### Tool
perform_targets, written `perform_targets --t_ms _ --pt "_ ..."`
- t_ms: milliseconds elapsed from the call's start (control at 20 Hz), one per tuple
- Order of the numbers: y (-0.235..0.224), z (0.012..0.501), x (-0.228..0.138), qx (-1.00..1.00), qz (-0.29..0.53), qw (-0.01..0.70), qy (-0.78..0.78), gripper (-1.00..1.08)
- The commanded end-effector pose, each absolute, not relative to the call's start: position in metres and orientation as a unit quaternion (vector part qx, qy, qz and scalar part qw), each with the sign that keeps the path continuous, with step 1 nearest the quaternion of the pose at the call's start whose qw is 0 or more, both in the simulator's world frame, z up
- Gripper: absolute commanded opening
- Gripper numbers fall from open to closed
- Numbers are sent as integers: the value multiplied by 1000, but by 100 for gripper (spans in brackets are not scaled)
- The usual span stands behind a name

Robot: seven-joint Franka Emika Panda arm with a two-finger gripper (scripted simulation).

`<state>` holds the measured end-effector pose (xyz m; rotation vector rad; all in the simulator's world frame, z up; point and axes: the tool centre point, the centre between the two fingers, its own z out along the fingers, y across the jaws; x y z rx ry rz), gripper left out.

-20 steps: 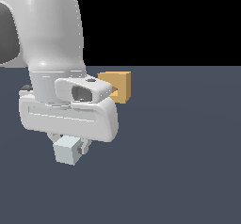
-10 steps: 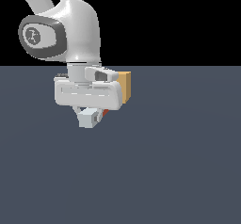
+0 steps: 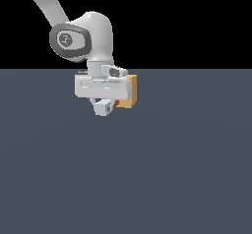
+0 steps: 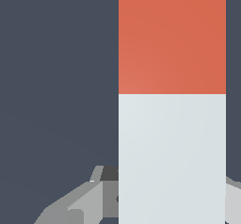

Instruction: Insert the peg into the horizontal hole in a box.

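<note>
In the exterior view my gripper (image 3: 104, 105) is shut on the peg (image 3: 102, 108). Its grey-white end faces the camera, and a sliver of its red-orange end (image 3: 116, 103) shows by the box. The tan box (image 3: 130, 91) stands just behind the hand, toward the exterior view's right, partly covered by it. The hole is hidden. In the wrist view the peg (image 4: 172, 157) fills most of the right half, its red-orange half (image 4: 172, 37) pointing away from the gripper (image 4: 172, 204). A grey finger (image 4: 84, 202) shows on each side of it. The box does not appear in the wrist view.
A flat dark blue-grey floor (image 3: 172, 169) stretches under the arm and box. The white arm (image 3: 83, 36) rises from the hand toward the exterior view's upper left.
The arm has carried the held peg farther from the camera and toward the exterior view's right. The hand now overlaps the box, and the arm looks smaller.
</note>
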<state>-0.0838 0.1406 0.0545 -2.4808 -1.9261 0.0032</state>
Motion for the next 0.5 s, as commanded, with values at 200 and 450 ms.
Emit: perform_targets --t_ms 200,450 --pt "178 60 -77 -791 0 0 -612 -100" --pt "187 61 -74 -791 0 0 -612 -100"
